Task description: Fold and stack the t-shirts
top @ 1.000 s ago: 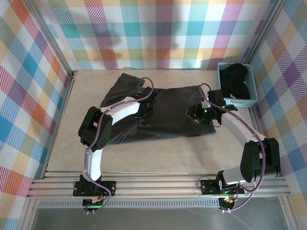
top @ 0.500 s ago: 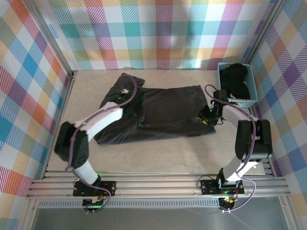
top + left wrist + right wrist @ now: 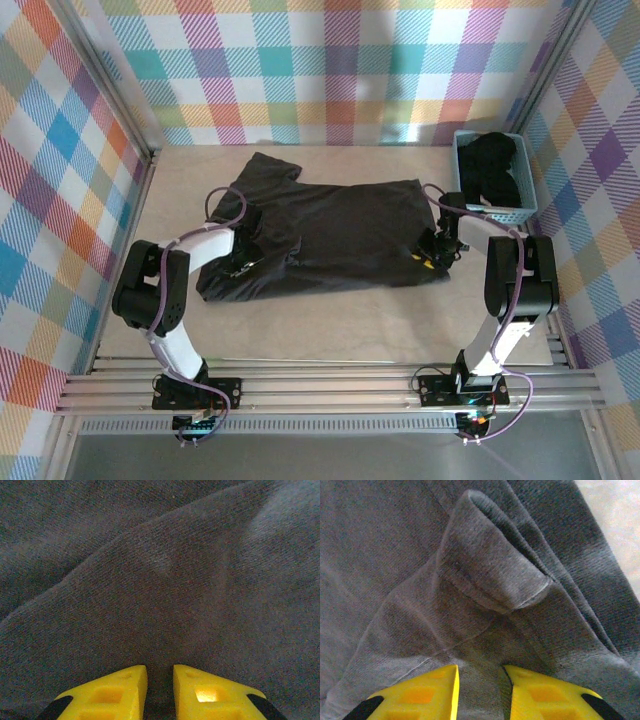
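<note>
A dark charcoal t-shirt (image 3: 340, 230) lies spread across the middle of the table. My left gripper (image 3: 240, 264) is down on its lower left part, near a sleeve. In the left wrist view the yellow fingertips (image 3: 125, 685) stand close together, and shirt cloth (image 3: 165, 580) shows in the narrow gap. My right gripper (image 3: 431, 257) sits at the shirt's lower right corner. There its jaws (image 3: 479, 685) stand part open, with a raised fold of the hem cloth (image 3: 490, 575) ahead of them. More dark cloth (image 3: 490, 165) is piled in the basket.
The light-blue lattice basket (image 3: 497, 211) stands at the back right against the checked wall. Bare beige table (image 3: 330, 320) lies between the shirt and the arm bases. Checked walls close in the left, back and right sides.
My left gripper left the shirt's middle, opened, moved left and came down part open on the lower left cloth. My right gripper shifted slightly right to the corner and narrowed over the cloth.
</note>
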You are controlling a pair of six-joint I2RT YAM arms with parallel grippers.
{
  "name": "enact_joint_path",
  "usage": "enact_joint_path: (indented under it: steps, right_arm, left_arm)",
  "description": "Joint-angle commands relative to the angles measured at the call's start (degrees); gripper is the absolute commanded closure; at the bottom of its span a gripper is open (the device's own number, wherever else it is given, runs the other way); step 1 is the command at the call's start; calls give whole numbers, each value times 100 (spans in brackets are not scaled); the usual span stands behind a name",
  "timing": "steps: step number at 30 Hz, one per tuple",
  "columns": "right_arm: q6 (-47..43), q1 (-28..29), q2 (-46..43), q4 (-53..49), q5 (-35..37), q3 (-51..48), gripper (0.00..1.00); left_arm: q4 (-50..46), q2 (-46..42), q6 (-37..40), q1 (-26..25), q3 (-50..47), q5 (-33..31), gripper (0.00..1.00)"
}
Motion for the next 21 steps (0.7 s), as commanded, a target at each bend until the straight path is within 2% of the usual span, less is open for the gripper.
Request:
enact_joint_path:
  steps: [1, 10, 16, 19, 21]
  right_arm:
    - [393, 57, -117, -1018, 149, -571, 69]
    - [954, 187, -1338, -1267, -396, -1555, 65]
    - [1068, 211, -1884, -1388, -479, -2098, 64]
    - [1098, 220, -2221, -1460, -485, -2142, 64]
    - [1007, 234, -2602, -1360, -490, -2031, 64]
  left_arm:
    - [-281, 13, -224, -45, -520, 14, 78]
    - [-427, -1181, -448, -54, -1571, 91, 76]
    - [-486, -1726, -464, -72, -2156, 89, 76]
    - [-541, -2025, -461, -88, -2224, 135, 75]
    - [-763, -2349, -377, -107, -1928, 14, 71]
